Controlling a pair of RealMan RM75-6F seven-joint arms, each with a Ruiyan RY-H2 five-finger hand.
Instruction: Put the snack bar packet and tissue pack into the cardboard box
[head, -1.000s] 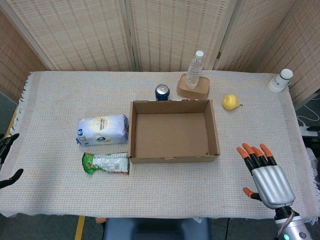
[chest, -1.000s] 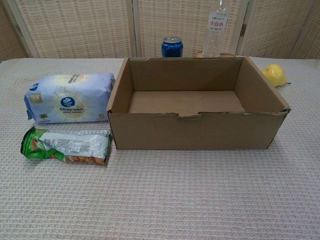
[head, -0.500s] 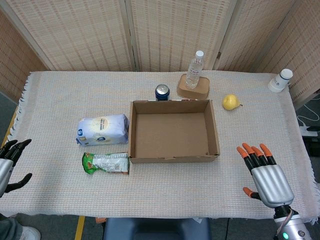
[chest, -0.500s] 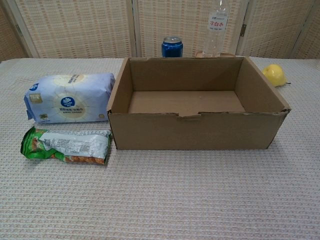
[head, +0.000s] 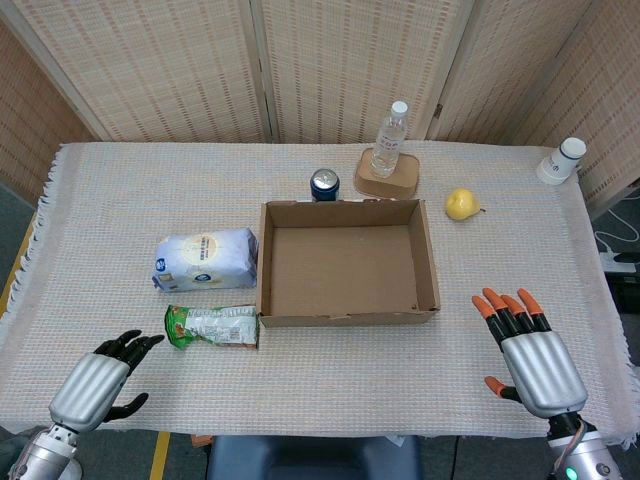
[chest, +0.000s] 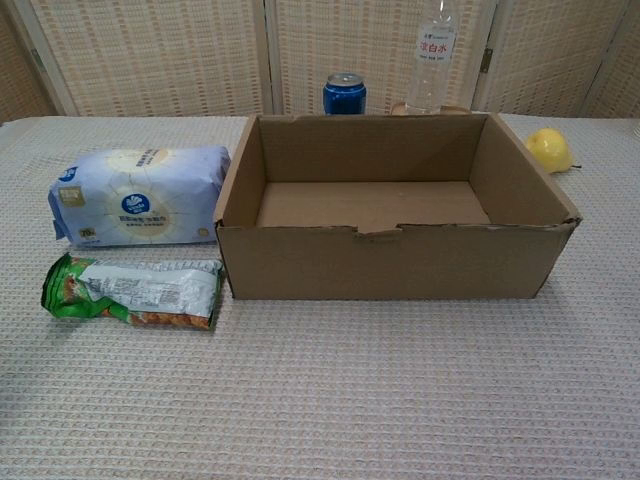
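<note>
My left hand hangs over the near left edge of the table, fingers spread and holding nothing, a strip of bare cloth between its fingertips and the snack bar packet. My right hand sits at the near right, palm down, orange-tipped fingers fanned apart and empty, with open cloth between it and the cardboard box. The box stands open-topped at the middle of the table, nothing inside it. The snack bar packet lies flat just left of the box's near left corner, its right end about touching the box wall. The tissue pack lies behind the packet, just beside the box's left wall. Behind the box, a blue can stands close to the far wall, and a water bottle stands on a brown coaster a little further back. A yellow pear rests off the box's far right corner, and a small white bottle stands near the table's far right edge.
</note>
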